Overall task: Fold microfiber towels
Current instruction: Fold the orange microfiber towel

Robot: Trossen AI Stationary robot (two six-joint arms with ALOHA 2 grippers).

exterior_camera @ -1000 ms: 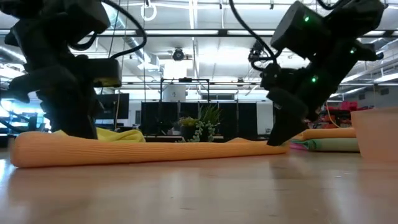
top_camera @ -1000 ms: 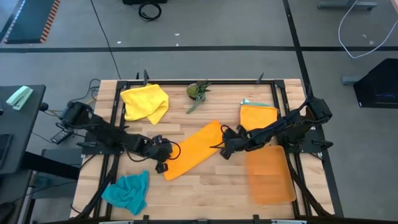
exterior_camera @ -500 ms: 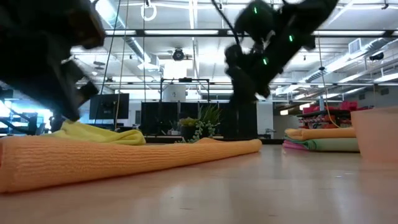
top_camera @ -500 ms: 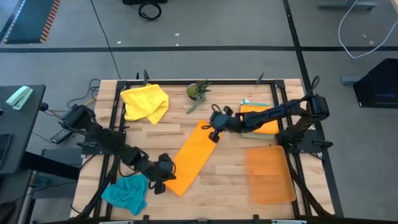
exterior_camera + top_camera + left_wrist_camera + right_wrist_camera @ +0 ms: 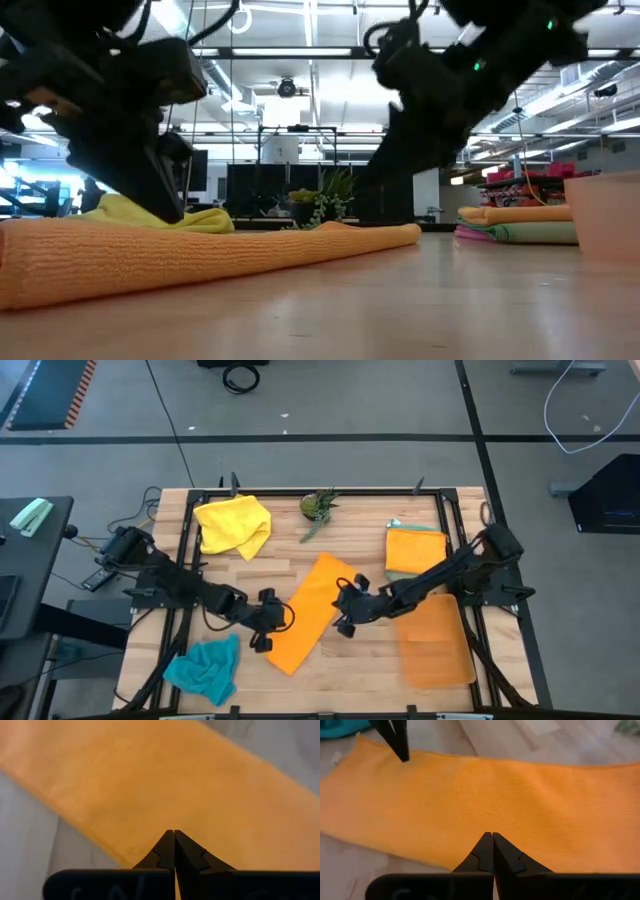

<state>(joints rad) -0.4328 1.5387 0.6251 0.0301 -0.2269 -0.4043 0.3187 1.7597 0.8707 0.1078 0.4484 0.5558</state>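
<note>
An orange microfiber towel (image 5: 310, 610), folded into a long strip, lies flat and slantwise at the table's middle. My left gripper (image 5: 270, 625) is shut at the middle of the strip's left long edge (image 5: 125, 845). My right gripper (image 5: 342, 616) is shut at the strip's right long edge (image 5: 435, 862). A crumpled yellow towel (image 5: 235, 525) lies at the far left and a crumpled teal one (image 5: 205, 665) at the near left. A folded stack with an orange towel on top (image 5: 415, 550) rests at the far right. My left gripper (image 5: 173, 832) points its shut fingertips slanting down over the orange strip just inside its left long edge; I cannot tell whether they touch it. My right gripper (image 5: 492, 835) does the same from the right, just inside the right long edge; whether it touches does not show.
A translucent orange mat (image 5: 435, 640) lies flat at the near right, on the near side of my right arm. A small green plant (image 5: 318, 508) stands at the far middle. Bare wood shows between the strip and the mat and along the near edge.
The orange strip has turned on the table from lying more crosswise to lying steeper, its near end swung toward the near edge. My left gripper then went from that near end up along the left edge. My right gripper came from the far end back toward the near edge.
</note>
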